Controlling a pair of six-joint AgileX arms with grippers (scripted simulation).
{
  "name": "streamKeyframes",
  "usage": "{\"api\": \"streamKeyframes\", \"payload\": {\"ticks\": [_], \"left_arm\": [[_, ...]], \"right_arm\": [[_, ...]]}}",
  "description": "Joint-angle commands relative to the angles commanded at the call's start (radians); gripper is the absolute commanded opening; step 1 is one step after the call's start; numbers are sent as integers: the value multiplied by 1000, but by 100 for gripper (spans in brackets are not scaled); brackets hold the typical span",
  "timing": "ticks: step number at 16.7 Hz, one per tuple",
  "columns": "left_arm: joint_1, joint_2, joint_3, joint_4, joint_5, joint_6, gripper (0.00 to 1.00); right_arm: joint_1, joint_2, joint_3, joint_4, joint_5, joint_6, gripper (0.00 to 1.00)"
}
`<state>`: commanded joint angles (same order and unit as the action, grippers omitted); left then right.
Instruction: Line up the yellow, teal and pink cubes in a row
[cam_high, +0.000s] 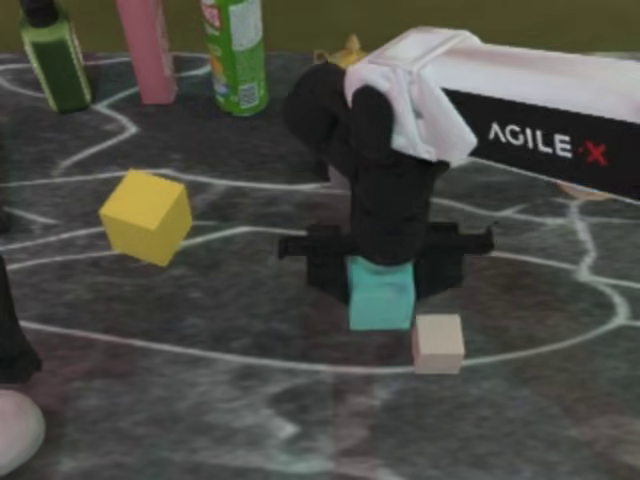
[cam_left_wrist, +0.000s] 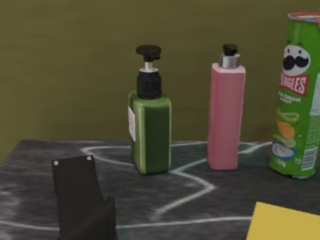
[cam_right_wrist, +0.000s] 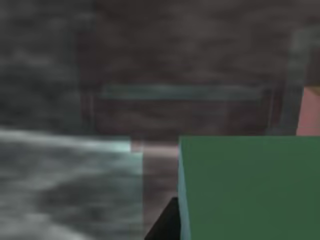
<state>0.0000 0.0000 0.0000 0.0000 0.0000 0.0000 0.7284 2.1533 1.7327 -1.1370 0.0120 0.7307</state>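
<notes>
The teal cube (cam_high: 381, 295) sits at the table's middle with my right gripper (cam_high: 380, 285) straight over it, shut on it, black jaws on both sides. In the right wrist view the teal cube (cam_right_wrist: 250, 190) fills the near corner, a dark finger (cam_right_wrist: 162, 225) against its side. The small pink cube (cam_high: 438, 342) rests just right of and in front of the teal one, nearly touching; its edge (cam_right_wrist: 309, 112) shows beyond the teal cube. The big yellow cube (cam_high: 145, 215) lies apart on the left. My left arm (cam_high: 12, 340) is parked at the left edge, its gripper open with one finger (cam_left_wrist: 80, 200) showing near the yellow cube (cam_left_wrist: 285, 225).
Along the back left stand a green pump bottle (cam_high: 55, 60), a tall pink upright bottle (cam_high: 147, 50) and a green Pringles can (cam_high: 235, 55). A small yellow object (cam_high: 350, 48) peeks out behind the right arm. White lines cross the dark marbled tabletop (cam_high: 250, 400).
</notes>
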Motion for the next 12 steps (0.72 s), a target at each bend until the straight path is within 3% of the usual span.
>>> {"api": "streamKeyframes", "payload": {"ticks": [7,12], "left_arm": [[0,0,0,0,0,0,100],[0,0,0,0,0,0,100]], "right_arm": [[23,0,-3,2,-1,34,0],[27,47,-97,148,1,33,0]]}}
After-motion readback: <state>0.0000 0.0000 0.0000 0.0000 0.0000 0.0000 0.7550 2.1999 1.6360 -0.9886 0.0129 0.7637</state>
